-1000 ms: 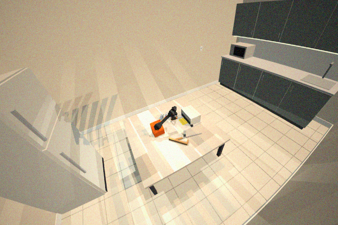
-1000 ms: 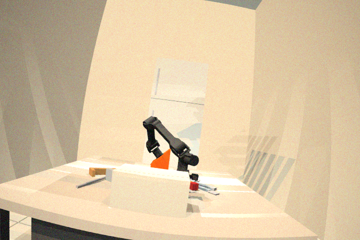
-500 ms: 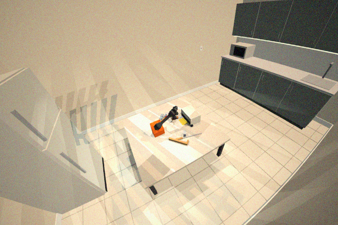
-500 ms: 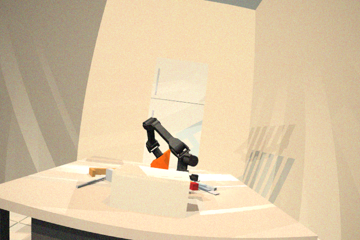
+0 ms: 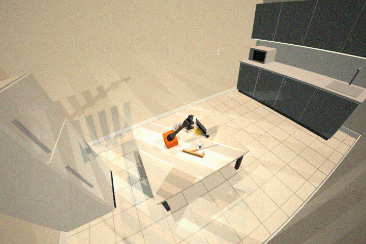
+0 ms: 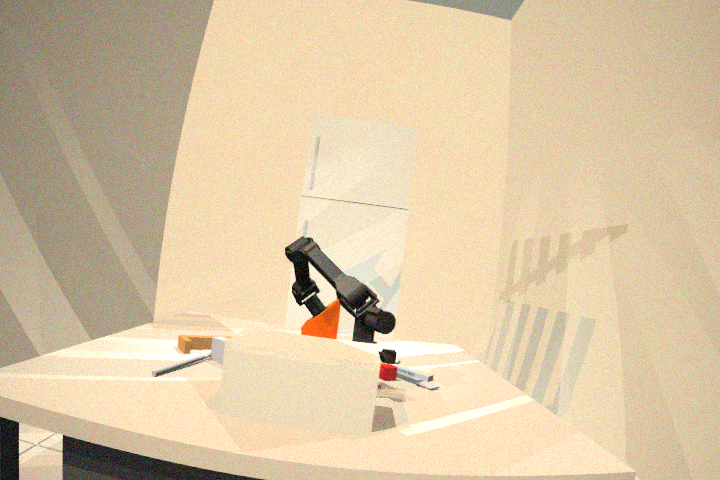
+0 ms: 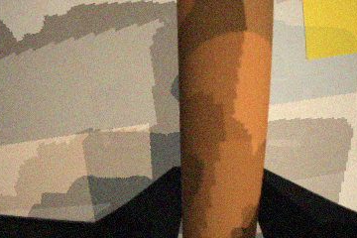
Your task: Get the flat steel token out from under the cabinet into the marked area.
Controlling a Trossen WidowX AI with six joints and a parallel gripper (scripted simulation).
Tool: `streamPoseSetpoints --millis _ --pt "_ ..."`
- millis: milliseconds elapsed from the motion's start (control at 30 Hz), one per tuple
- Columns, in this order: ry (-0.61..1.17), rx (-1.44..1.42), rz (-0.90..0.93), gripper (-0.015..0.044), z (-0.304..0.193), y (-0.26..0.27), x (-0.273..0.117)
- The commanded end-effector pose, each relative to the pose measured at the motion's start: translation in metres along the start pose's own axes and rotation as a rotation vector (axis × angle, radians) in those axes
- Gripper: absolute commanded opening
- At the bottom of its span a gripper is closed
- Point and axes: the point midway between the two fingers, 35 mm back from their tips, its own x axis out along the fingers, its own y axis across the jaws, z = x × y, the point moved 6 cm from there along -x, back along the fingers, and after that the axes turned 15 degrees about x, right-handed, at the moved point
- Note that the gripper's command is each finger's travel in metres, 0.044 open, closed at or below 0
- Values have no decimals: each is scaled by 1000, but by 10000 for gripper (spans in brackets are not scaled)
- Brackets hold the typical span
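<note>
Token of flat steel is not seen, presumably under the cabinet (image 5: 211,129) (image 6: 298,384); small, stiff and slippery, it is probably best dragged by its far edge, not pinched, towards the yellow area (image 5: 198,131) (image 7: 335,27), while an orange-brown handle (image 7: 223,124) is held in the partly open gripper (image 5: 190,126) (image 7: 215,176)
</note>
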Motion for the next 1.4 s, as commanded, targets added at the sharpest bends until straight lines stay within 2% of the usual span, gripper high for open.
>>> streamPoseSetpoints --millis 0,1367 --pt "1 -1 1 0 6 1 0" --pt "1 -2 -1 0 26 -32 2"
